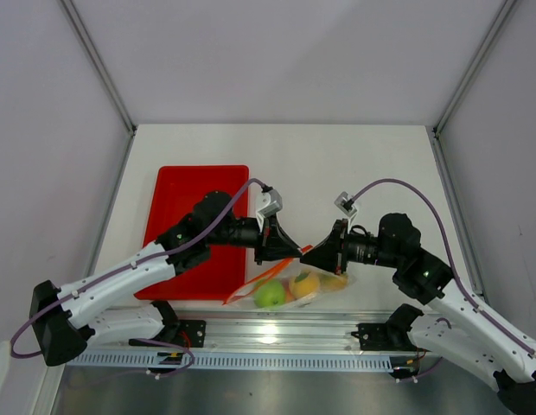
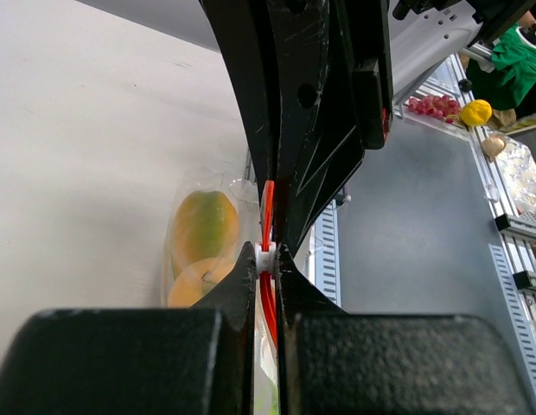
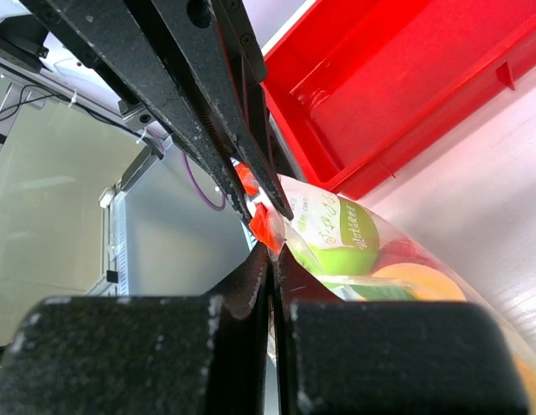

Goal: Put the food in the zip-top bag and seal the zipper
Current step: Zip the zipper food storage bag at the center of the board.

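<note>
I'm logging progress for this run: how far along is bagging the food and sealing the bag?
Done: a green apple and an orange fruit sit inside the zip-top bag. In hand: the left gripper and right gripper are both shut on the zipper, close together. Left: running the zipper closed. How much of it is sealed cannot be told from these views.

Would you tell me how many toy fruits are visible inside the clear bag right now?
4 show in the zip-top bag: a green apple at its left end, a reddish fruit beside it, then an orange ball, a yellow fruit under the right gripper. Others may be hidden.
</note>
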